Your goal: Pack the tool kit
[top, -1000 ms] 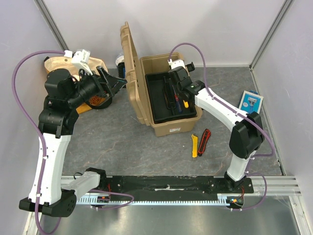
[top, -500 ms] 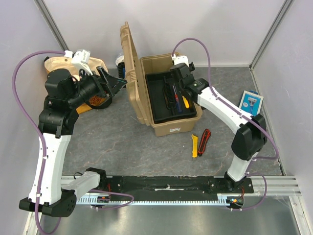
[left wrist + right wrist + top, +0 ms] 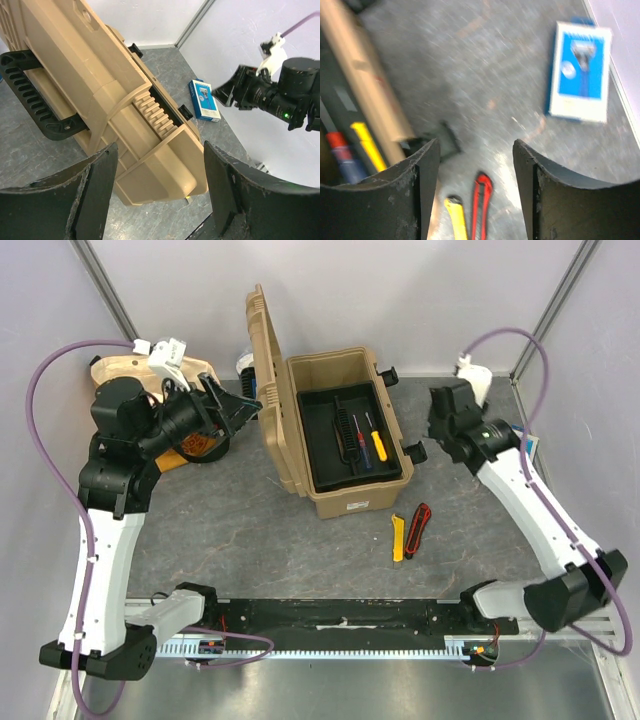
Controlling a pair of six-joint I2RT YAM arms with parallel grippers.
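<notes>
The tan toolbox (image 3: 345,498) stands open in the middle, its lid (image 3: 262,370) upright on the left. Its black tray (image 3: 325,455) holds a yellow-handled screwdriver (image 3: 378,447) and a red one (image 3: 358,443). A yellow cutter (image 3: 398,538) and a red cutter (image 3: 417,525) lie on the table in front of the box. My right gripper (image 3: 476,185) is open and empty, above the table right of the box. My left gripper (image 3: 157,195) is open and empty, facing the lid's outer side (image 3: 100,100) and its black handle (image 3: 35,100).
A flat blue-white packet (image 3: 580,70) lies at the far right by the wall. A black side latch (image 3: 440,140) sticks out from the box. A tan bag (image 3: 120,370) and an orange-black object (image 3: 195,445) sit behind my left arm.
My right gripper has left the tray and swung right, now above the table beside the box. The screwdrivers stay in the tray. The left arm has not moved.
</notes>
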